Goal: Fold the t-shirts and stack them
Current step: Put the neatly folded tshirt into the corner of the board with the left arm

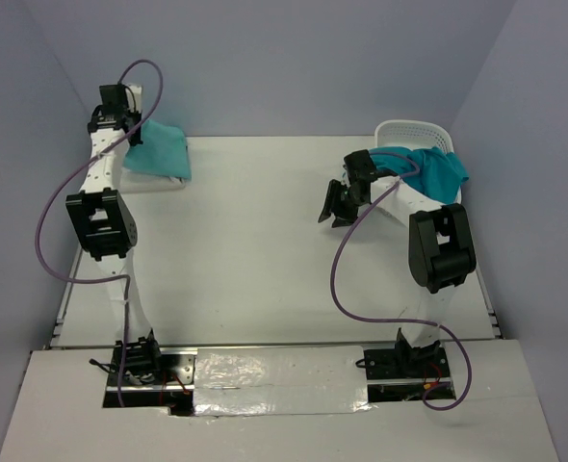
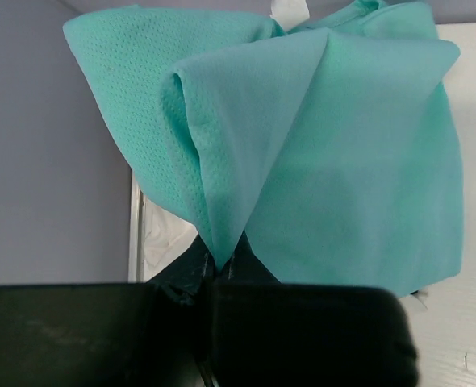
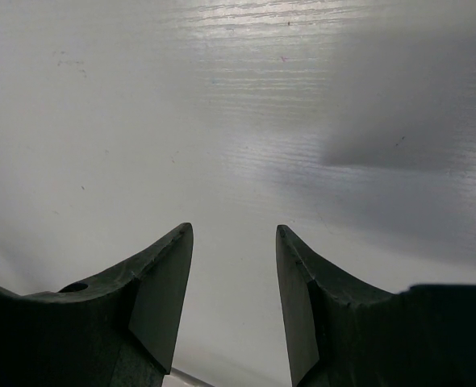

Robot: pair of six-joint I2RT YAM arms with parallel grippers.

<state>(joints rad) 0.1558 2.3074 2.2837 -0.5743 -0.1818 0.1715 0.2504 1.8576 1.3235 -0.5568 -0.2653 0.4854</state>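
My left gripper (image 1: 133, 130) is at the far left of the table, shut on a fold of a pale mint t-shirt (image 1: 161, 149). In the left wrist view the mint cloth (image 2: 319, 153) spreads out from the pinch at my left gripper (image 2: 219, 263). It lies over a white t-shirt (image 1: 155, 183), whose edge shows in the left wrist view (image 2: 162, 239). A teal t-shirt (image 1: 440, 171) hangs over the rim of the basket. My right gripper (image 1: 330, 214) is open and empty above bare table, as the right wrist view (image 3: 234, 242) shows.
A white lattice laundry basket (image 1: 414, 133) stands at the far right, behind the right arm. Grey walls close in the table on the left, back and right. The table (image 1: 255, 250) is white.
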